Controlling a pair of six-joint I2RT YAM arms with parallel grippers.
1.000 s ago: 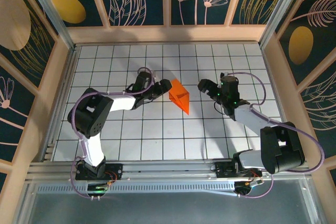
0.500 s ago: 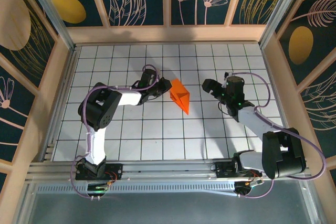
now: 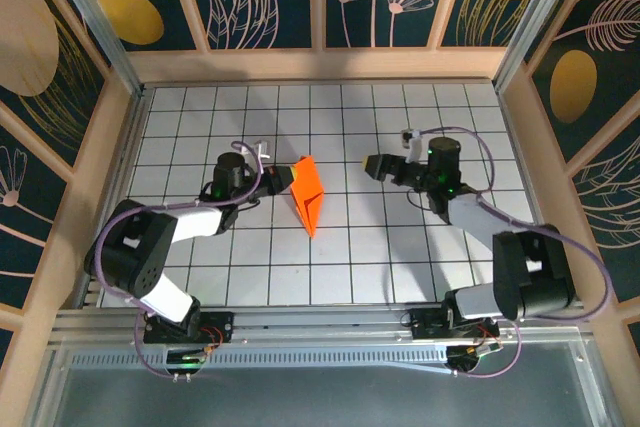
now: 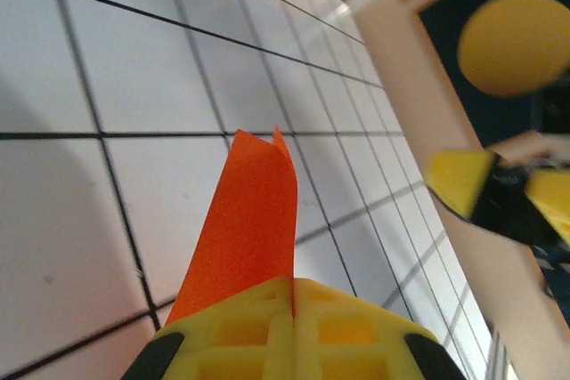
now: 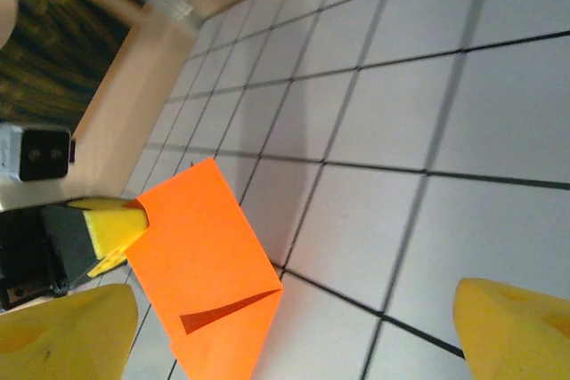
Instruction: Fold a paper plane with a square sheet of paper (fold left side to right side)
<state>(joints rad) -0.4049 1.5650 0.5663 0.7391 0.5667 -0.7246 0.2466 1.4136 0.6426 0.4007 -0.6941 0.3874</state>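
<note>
1. Two yellow fingers of the left gripper [image 4: 292, 291] are pressed together in the left wrist view, and an edge of the orange sheet of paper [image 4: 249, 220] is clamped between them.
2. From that grip the sheet is seen running away from the fingers as a folded, doubled strip. Its layers end in a narrow tip over the white gridded table [image 4: 80, 193].
3. In the top view the left gripper [image 3: 276, 182] is found just left of the table's centre, and the sheet [image 3: 307, 192] is held by its left edge. The sheet is shown as a creased wedge, broad toward the far edge of the table [image 3: 400, 267] and pointed toward the near edge.
4. Whether the wedge's point rests on the surface cannot be told.
5. The right gripper [image 5: 294, 309] is seen in its wrist view with its fingers spread wide and nothing between them. The sheet [image 5: 200, 255] is seen ahead of it, with a yellow finger [image 5: 111, 229] of the left gripper at the sheet's edge.
6. In the top view the right gripper [image 3: 375, 165] is placed right of the table's centre. It is turned toward the sheet and kept apart from it, with bare grid left between.
7. The table is enclosed by a wooden frame [image 3: 320, 65].
</note>
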